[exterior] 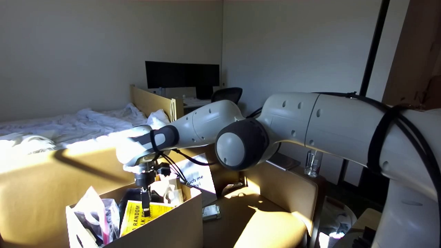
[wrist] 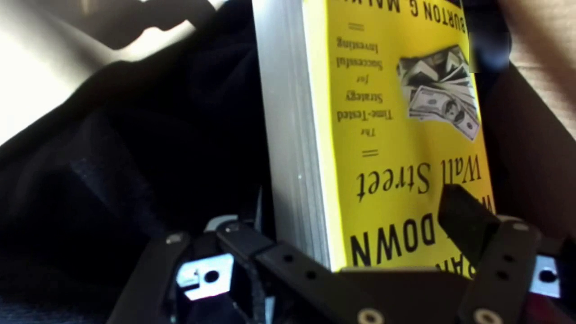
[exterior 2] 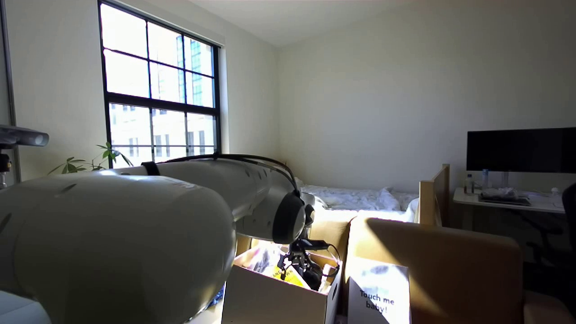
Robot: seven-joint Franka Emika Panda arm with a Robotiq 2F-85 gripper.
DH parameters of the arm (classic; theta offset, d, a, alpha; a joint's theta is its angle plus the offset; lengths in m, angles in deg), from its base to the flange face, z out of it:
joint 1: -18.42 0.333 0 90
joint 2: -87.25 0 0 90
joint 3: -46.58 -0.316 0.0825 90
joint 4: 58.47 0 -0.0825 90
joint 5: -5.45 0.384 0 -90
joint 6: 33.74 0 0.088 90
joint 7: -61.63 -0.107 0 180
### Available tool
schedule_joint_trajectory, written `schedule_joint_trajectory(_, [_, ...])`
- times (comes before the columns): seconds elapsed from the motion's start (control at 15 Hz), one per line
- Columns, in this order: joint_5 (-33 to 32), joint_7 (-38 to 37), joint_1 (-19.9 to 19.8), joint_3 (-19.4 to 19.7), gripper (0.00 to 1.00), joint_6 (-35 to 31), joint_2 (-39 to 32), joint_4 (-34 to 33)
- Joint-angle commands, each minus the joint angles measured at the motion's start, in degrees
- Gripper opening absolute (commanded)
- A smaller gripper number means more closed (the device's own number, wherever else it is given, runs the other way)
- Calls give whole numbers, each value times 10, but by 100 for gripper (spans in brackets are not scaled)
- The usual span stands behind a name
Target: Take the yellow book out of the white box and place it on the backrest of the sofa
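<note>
A: Wrist view first, and the fingers [wrist: 470, 225] are wide apart! In the gap, the yellow book [wrist: 382, 135], cover and page edge both on show.

B: One fingertip sits just beside the pages, the other crosses in front of the cover, close to "Wall Street" and "DOWN". The print stands upside down from here.

A: Any contact?

B: Can't call it! I can't tell whether either side touches.

A: Over to an exterior view: the arm [exterior: 289, 124] reaches across, and the fingers point straight down into the open white box [exterior: 172, 227], right in front of the yellow book's cover. How far they spread is hard to read at this angle.

B: The book's inside that box, tilted, "RANDOM" legible, with a clear plastic bag [exterior: 93, 206] near it. Behind the box, the tan back panel of the sofa [exterior: 27, 193], streaked with sun and shadow.

A: Next, in an exterior view, the fingers [exterior 2: 282, 265] hang at the mouth of the box, a patch of yellow book [exterior 2: 292, 276] just beside them!

B: Next to the box, a white sign [exterior 2: 382, 276] stands before the sofa reading "Touch me baby!", and a bright window [exterior 2: 162, 81] glares behind the arm.
</note>
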Motion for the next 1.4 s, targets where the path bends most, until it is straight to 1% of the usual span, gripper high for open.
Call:
schedule_joint_trajectory(0.0, [17,89,-22,-17,100,53,0,24])
schedule_joint_trajectory(0.4, [12,191,-34,-13,100,165,-1,21])
schedule_joint_trajectory(0.47, [12,190,-33,-9,75,178,-1,18])
schedule_joint_trajectory(0.53, [11,187,-31,-6,74,185,-1,15])
schedule_joint_trajectory(0.6, [14,173,-31,-5,68,188,-1,12])
schedule_joint_trajectory(0.67, [15,165,-30,-4,60,193,-1,9])
schedule_joint_trajectory(0.8, [18,150,-29,-4,48,195,0,6])
schedule_joint_trajectory(1.0, [22,156,-31,-9,28,200,0,0])
schedule_joint_trajectory(1.2, [26,159,-30,-9,10,204,0,-4])
schedule_joint_trajectory(1.33, [26,164,-29,-9,10,211,0,-3])
